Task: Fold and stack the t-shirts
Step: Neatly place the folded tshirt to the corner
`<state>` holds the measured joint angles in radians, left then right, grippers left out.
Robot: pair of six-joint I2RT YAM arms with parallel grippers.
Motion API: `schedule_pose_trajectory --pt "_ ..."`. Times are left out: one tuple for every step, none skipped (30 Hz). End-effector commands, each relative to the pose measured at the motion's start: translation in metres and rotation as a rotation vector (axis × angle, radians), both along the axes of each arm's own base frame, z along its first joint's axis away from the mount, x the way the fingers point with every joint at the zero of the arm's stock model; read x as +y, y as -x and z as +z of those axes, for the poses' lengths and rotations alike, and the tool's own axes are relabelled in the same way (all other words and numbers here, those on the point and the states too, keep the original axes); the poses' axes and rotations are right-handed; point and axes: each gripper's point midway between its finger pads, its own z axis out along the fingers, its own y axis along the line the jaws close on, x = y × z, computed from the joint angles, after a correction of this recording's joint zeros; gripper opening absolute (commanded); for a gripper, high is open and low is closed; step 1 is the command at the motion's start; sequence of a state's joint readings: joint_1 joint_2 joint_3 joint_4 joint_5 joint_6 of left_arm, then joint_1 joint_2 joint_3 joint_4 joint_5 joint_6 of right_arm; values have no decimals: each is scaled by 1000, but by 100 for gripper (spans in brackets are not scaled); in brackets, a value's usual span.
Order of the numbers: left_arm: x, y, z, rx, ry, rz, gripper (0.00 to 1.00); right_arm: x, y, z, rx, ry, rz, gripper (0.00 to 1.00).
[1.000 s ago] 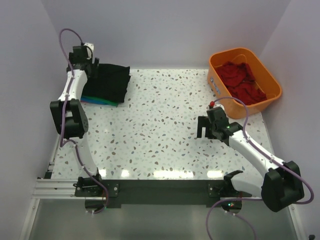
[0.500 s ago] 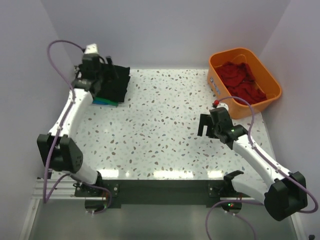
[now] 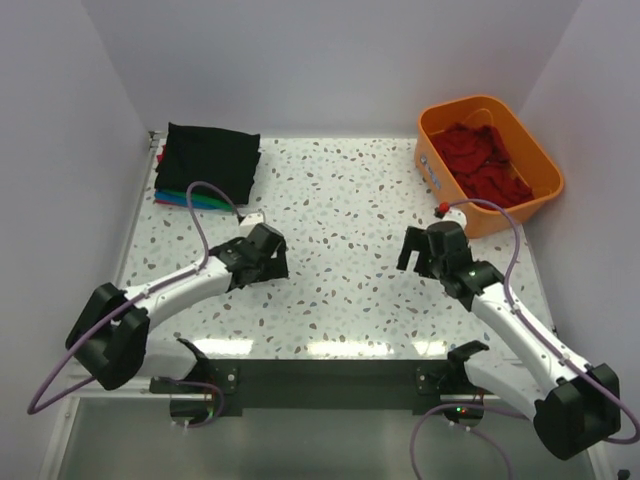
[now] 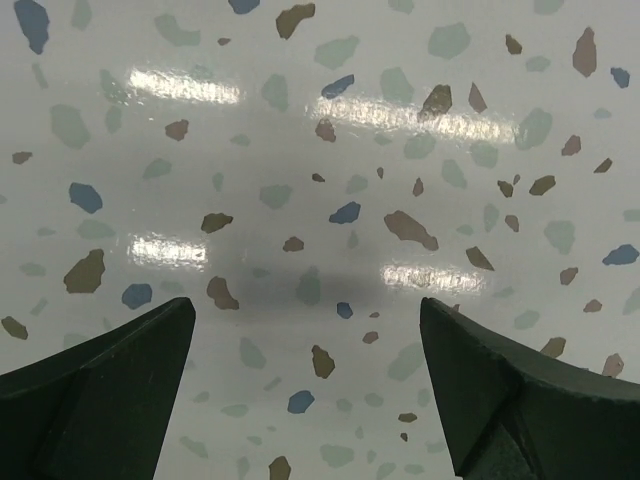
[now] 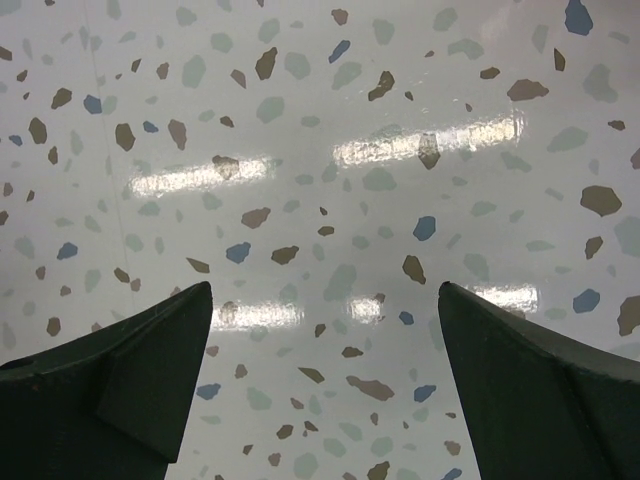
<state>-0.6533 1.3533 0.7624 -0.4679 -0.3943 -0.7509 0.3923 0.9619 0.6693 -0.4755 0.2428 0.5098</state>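
The left end effector (image 4: 305,320) and right end effector (image 5: 322,290) hang spread and empty above the table (image 3: 340,200). Limp, dark red t-shirts (image 3: 485,160) crumpled in the orange bin (image 3: 540,160), upper right, likely want pinching at a raised fold.

Folded stack: black fabric t-shirt (image 3: 208,160) lying flat atop green, blue and red layers, sitting at the tabletop's (image 3: 340,230) far-left corner.
Unfolded heap: crumpled dark red t-shirts (image 3: 483,160) lying inside the orange plastic bin (image 3: 428,150).

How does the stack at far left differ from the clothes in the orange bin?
The stack is folded flat, black on top with coloured edges beneath; the red clothes are crumpled loose. The stack sits on the table; the red clothes lie inside the orange bin. Both are cloth, at the table's far edge.
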Motion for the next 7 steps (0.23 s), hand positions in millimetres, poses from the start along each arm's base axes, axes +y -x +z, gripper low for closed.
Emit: schedule_pose_trajectory --pt "7 -16 35 -150 53 114 100 -1 -7 12 -77 -43 -46 98" --pt "5 -20 47 -189 79 111 100 -1 -7 14 -89 -45 -41 99" --pt "4 -21 53 -210 92 108 100 -1 -6 15 -91 -46 -41 99" --pt "4 -22 58 -226 99 107 100 -3 -6 15 -94 -41 -48 99" --pt "5 -22 65 -246 112 105 100 -3 -5 18 -99 -43 -50 99" --pt "6 -21 66 -252 112 108 100 -4 -5 19 -107 -45 -52 99" --pt "8 -20 67 -257 110 112 100 -4 -4 20 -110 -47 -52 99"
